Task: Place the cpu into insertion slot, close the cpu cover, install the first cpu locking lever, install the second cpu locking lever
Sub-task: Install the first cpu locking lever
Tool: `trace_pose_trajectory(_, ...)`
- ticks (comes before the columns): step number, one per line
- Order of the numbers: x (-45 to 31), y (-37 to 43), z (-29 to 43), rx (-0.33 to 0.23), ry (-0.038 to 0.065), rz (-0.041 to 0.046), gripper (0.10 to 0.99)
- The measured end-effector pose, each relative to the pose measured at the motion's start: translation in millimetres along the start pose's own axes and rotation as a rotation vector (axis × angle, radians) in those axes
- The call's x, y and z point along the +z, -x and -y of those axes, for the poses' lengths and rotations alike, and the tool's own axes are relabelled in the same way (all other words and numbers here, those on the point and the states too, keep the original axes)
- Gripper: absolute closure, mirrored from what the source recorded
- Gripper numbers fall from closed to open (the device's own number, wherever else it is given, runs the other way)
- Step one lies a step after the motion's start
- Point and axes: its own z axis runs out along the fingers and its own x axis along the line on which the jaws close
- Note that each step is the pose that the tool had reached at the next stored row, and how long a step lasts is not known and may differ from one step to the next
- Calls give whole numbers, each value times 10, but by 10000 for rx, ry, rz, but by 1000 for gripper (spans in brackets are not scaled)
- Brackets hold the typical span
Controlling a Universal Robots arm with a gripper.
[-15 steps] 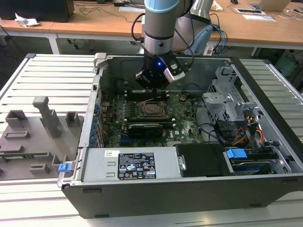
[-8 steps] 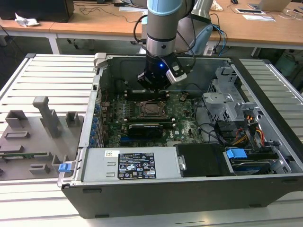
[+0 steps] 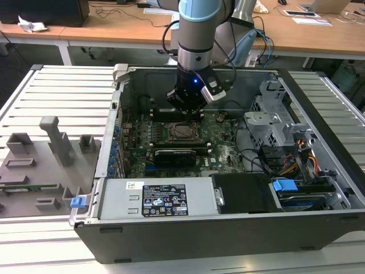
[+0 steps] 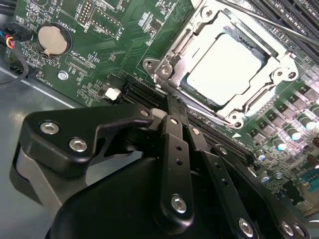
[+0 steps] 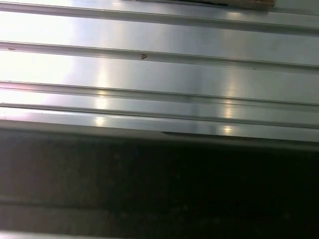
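Observation:
In the second wrist view the cpu (image 4: 224, 62), a pale silver square chip, lies flat in the insertion slot (image 4: 207, 99). The silver cpu cover (image 4: 249, 102) lies down around it, framing the chip's top. A thin metal rod (image 4: 279, 27) runs along the far side of the cover. My gripper (image 4: 172, 107) is shut with nothing between its black fingers (image 4: 174, 134); its tips hover just beside the cover's corner, over a long black slot. In the exterior view the gripper (image 3: 184, 110) hangs inside the open computer case, just behind the socket (image 3: 183, 132).
The green motherboard (image 3: 219, 140) lies in the open case (image 3: 188, 228). A black card (image 3: 174, 154) sits in front of the socket, a drive cage (image 3: 271, 123) and cables on the exterior view's right. Grey fixtures (image 3: 54, 142) stand on the ribbed table (image 5: 159, 69). A coin cell (image 4: 52, 40) is nearby.

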Motion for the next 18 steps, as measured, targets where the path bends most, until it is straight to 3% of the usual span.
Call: trace_pose_trajectory(18, 49, 12, 4, -3, -32, -2, 980)
